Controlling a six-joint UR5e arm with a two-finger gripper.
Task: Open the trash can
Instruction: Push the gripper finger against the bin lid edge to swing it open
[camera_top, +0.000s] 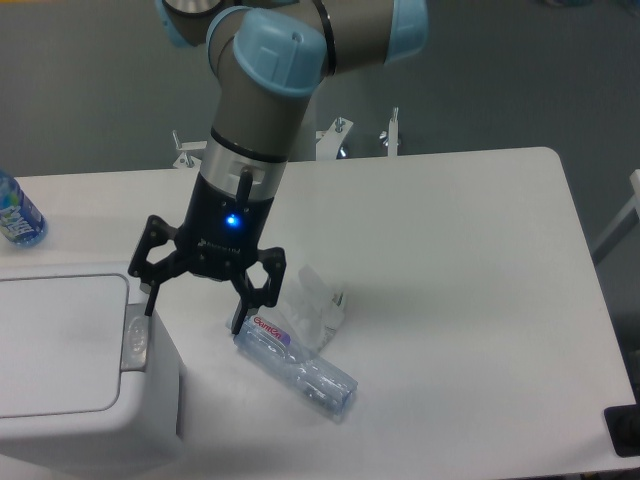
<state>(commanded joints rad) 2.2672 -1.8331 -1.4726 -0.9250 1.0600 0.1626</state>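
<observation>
Claw (192, 302) hangs spread and empty; trash can (75, 375) push bar (136, 334) lies just at its 8 o'clock, long axis 12-to-6.

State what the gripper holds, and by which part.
Nothing. The gripper is open and empty, above the table between the trash can and the bottle.

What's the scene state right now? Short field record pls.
trash can: bottom left, lid flat and shut
push bar: grey, on the rim's right side
hand: open, empty, above the bin's right edge near the push bar
clear bottle: lying on table, right of bin
crumpled plastic: behind that bottle
blue bottle: far left edge
</observation>
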